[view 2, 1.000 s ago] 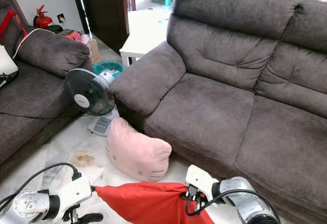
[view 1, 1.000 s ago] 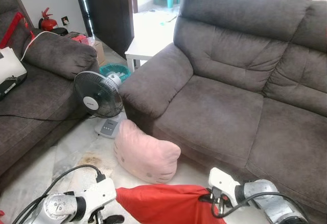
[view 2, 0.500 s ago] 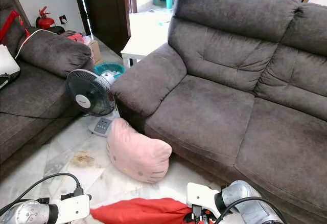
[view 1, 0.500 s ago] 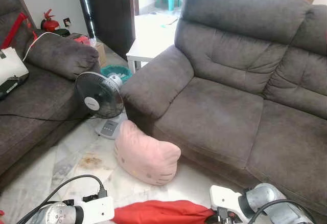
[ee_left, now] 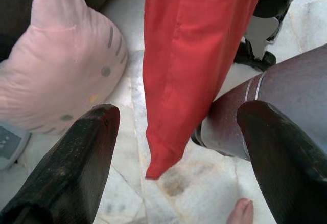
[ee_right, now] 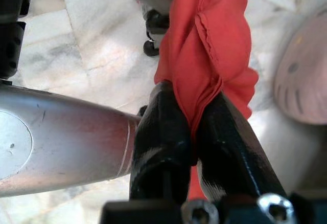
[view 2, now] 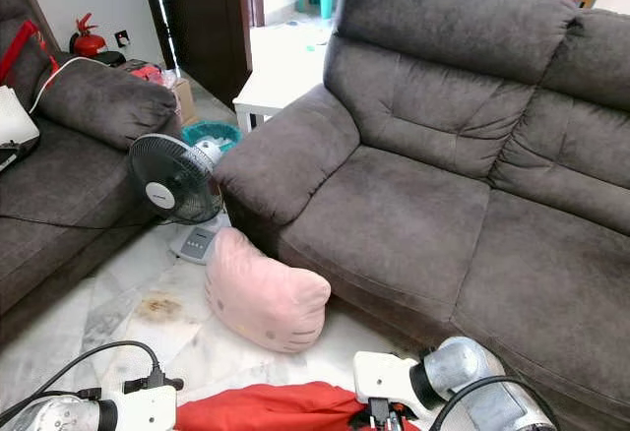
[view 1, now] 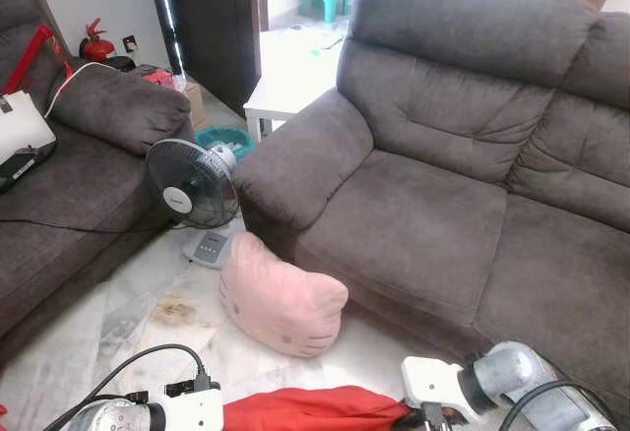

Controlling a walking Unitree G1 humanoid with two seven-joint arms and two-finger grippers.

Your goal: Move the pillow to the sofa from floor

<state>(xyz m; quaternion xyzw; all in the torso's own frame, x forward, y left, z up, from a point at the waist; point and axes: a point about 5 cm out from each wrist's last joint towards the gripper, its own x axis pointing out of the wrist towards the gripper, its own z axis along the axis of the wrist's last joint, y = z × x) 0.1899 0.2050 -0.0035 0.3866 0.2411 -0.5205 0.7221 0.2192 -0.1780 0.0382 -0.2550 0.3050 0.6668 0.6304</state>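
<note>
At about nine o'clock in the head view a second sofa [view 1: 69, 185] carries a white device and a red strap, with a standing fan [view 1: 190, 184] on the marble floor [view 1: 89, 323] beside it. Just past the fan, near six o'clock of the scene's centre, the pink pillow [view 1: 281, 298] lies on the floor, leaning against the front of the grey sofa [view 1: 433, 205], which fills the frame from twelve round to four o'clock with its seat bare.

Low at seven o'clock the left gripper [ee_left: 179, 162] hangs with its two black fingers spread wide and nothing between them; in its wrist view the pink pillow sits off toward ten o'clock. A red cloth [view 1: 315, 409] drapes across the bottom edge between the two arms. At five o'clock the right gripper [ee_right: 191, 132] has its fingers pinched on a bunched fold of that red cloth, held above the floor.

The pillow looks untouched, so the task seems to be at the approach stage, with the right claw occupied by the cloth. The next move likely calls for bringing the open left claw forward and down to the pillow's near edge, taking a deep bite of the soft stuffing, then lifting it toward the seat at one o'clock
</note>
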